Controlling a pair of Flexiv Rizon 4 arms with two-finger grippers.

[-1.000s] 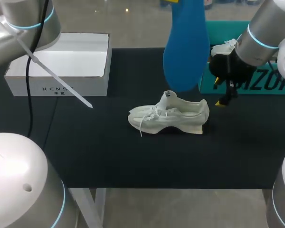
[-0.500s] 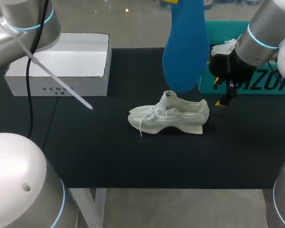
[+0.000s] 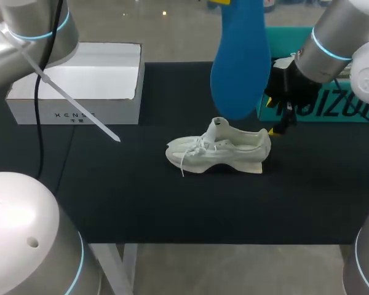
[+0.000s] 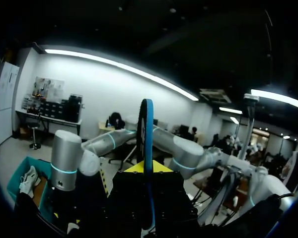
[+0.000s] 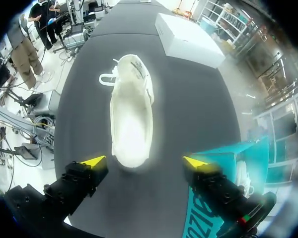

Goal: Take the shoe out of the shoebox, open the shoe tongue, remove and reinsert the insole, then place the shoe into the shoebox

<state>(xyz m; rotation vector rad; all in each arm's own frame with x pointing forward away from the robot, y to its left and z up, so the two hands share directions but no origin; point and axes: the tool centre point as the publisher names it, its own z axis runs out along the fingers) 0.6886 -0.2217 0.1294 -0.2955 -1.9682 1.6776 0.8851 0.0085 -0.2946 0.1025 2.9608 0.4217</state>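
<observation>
your left gripper point(image 4: 147, 193) is clamped on the blue insole point(image 3: 240, 61) — in its wrist view the insole stands edge-on, rising straight up from between the fingers. from the head camera you see the insole hanging high over the far side of the table, broad rounded end down, just beyond the shoe and clear of it.

the white sneaker point(image 3: 218, 152) stands on its sole in the middle of the black table top point(image 3: 172, 203). its toe points left and its heel right, the laces are loose and the tongue is lifted. it is out of the white shoebox point(image 3: 80, 83), which sits at the far left, well apart from the shoe.

your right gripper point(image 5: 145, 162) is spread wide and holds nothing — it hovers just right of the heel and a little beyond it, not touching. in its wrist view the sneaker lies straight ahead of the two yellow tips, heel nearest, with the shoebox farther on.

a teal box point(image 3: 332, 107) with another white shoe point(image 3: 289, 61) in it sits at the far right, behind your right gripper.
</observation>
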